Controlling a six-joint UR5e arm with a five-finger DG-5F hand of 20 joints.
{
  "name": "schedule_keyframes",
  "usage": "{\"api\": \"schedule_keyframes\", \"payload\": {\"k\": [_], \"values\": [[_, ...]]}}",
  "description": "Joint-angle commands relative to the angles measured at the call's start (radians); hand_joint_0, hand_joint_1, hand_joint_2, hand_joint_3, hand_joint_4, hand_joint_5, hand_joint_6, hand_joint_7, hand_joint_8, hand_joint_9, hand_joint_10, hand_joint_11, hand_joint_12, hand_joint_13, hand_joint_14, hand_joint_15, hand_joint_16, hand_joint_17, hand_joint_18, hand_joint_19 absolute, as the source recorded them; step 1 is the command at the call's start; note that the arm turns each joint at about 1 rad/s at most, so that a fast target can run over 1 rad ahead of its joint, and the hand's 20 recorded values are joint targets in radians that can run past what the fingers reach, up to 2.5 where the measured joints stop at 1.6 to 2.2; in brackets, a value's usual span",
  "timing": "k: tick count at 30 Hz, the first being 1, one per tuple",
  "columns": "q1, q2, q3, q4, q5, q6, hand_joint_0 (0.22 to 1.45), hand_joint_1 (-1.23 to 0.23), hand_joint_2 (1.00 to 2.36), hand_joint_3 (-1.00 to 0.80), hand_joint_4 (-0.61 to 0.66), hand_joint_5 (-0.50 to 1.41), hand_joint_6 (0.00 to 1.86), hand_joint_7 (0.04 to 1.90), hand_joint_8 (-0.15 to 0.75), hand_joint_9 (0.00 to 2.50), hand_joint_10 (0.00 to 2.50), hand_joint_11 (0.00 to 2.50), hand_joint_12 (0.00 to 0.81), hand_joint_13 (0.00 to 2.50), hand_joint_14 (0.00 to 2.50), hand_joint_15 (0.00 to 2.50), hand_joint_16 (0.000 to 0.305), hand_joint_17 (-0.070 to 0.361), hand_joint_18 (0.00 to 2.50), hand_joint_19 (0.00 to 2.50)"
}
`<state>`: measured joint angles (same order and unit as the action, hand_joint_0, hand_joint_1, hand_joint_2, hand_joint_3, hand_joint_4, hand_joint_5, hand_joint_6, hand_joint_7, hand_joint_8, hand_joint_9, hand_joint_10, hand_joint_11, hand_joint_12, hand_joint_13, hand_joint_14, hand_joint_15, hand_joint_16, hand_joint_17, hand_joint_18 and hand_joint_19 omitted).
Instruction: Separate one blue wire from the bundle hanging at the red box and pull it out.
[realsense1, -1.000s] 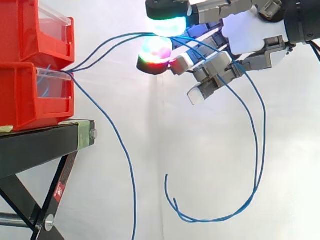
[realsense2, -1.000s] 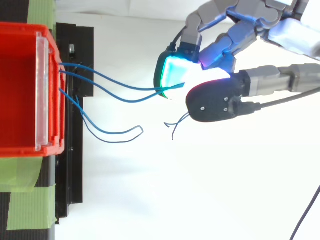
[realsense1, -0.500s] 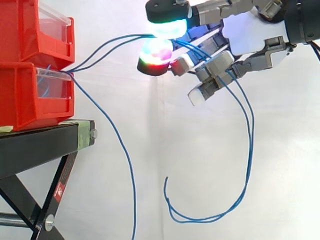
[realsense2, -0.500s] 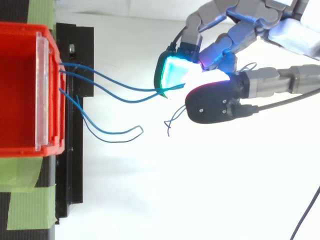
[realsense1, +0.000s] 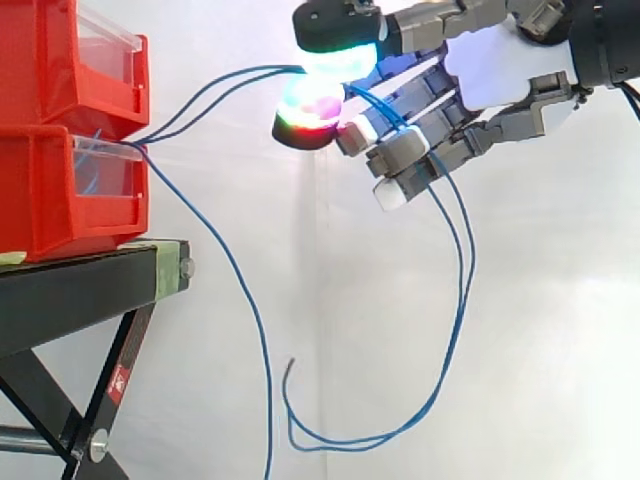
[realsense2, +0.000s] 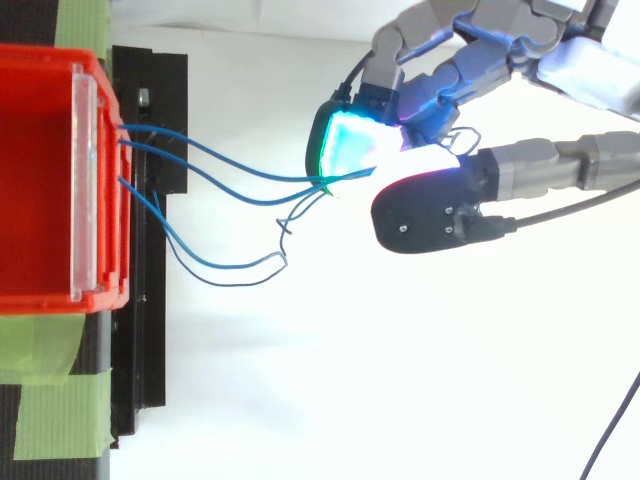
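Two red bins (realsense1: 55, 190) stacked, the lower one sitting on the black stand (realsense1: 85, 290) close to its right-hand edge, each with one clear strip across the front. Green tape (realsense2: 48, 400) on the stand at the top view's lower left and again at its top left. One small red-and-white sticker (realsense1: 118, 381) on the stand leg, print too small to read; no other writing legible. Three blue wires (realsense2: 200, 165) come out at the lower bin's front edge. Two of them run side by side up and to the right into the hand (realsense1: 492, 72), which comes in from the upper right before the white curtain (realsense1: 570, 340). The third wire (realsense1: 243, 300) drops off the stand's edge to the bottom of the side view, apart from the hand. The two wires are pinched between two glowing fingertips (realsense1: 338, 55), cyan-green above and red-green below, closed tight on both. The remaining fingers are half curled with white pads, the wires passing by them. Past the pinch both strands sag in a long loop below the hand, free ends curling up near the side view's bottom centre.
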<state>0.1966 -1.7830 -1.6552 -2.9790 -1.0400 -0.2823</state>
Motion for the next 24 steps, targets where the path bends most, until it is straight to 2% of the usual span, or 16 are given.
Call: {"api": "schedule_keyframes", "payload": {"k": [1, 6, 12, 24], "values": [[0.000, 0.001, 0.000, 0.000, 0.000, 0.002, 0.70, -0.96, 1.01, -0.17, 0.06, -0.27, 0.93, 0.90, 0.297, 0.73, 0.01, 1.50, 0.429, 0.70, 0.46, 1.53, 0.052, 0.118, 0.69, 0.67], [0.000, 0.001, 0.000, -0.002, 0.000, 0.002, 0.70, -0.97, 1.02, -0.19, 0.06, -0.27, 0.93, 0.90, 0.295, 0.71, 0.01, 1.50, 0.430, 0.69, 0.44, 1.53, 0.053, 0.118, 0.69, 0.66], [0.001, 0.001, 0.000, -0.003, 0.000, 0.002, 0.67, -0.96, 1.01, -0.29, 0.08, -0.27, 0.93, 0.89, 0.299, 0.72, 0.01, 1.50, 0.426, 0.73, 0.43, 1.54, 0.052, 0.118, 0.69, 0.67], [0.001, 0.001, 0.000, -0.003, 0.000, 0.002, 0.53, -0.77, 1.00, -0.43, 0.14, -0.26, 0.92, 0.88, 0.330, 0.79, 0.00, 1.49, 0.448, 0.77, 0.51, 1.49, 0.056, 0.125, 0.73, 0.72]]}}
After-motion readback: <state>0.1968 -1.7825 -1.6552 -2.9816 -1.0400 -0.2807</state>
